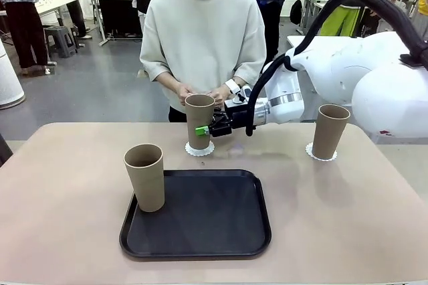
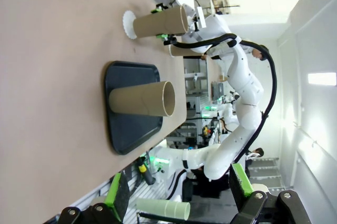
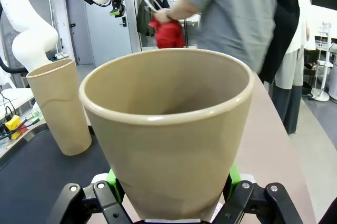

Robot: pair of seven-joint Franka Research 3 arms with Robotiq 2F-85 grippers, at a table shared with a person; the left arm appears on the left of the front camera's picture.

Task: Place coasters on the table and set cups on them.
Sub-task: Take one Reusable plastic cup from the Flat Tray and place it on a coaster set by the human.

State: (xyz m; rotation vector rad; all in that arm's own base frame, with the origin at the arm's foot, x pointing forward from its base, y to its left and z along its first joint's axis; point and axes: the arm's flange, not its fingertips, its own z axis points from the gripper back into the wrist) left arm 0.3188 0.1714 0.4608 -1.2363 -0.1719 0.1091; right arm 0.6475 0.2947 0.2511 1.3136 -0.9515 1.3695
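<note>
So right now my right fingers point(image 1: 202, 130) are clamped on the middle cup point(image 1: 199, 112), one green pad on each side of its lower half. In my right wrist view that cup sits dead center, open rim up. It's upright on a lacy white coaster point(image 1: 208, 151) just above the center of the front view, on the far part of the tan desk point(image 1: 67, 231). I can't tell if the base is fully down on the coaster or a hair off it. A second cup point(image 1: 330, 131) stands upright on its own coaster point(image 1: 311, 153) at the right of the front frame, well apart from the one I'm gripping. The third cup point(image 1: 145, 178) stands free and upright on the left edge of the black tray point(image 1: 200, 225) in the lower middle of the frame. My left fingers point(image 2: 178, 182) are spread wide apart with nothing between them. They poke up from the bottom of the left wrist view, well away from the tray and the cups. The person point(image 1: 204, 31) is at the far side of the desk, top center, with their hands point(image 1: 219, 93) held close together right behind the rim of the middle cup. Whether they touch it, I can't tell.
</note>
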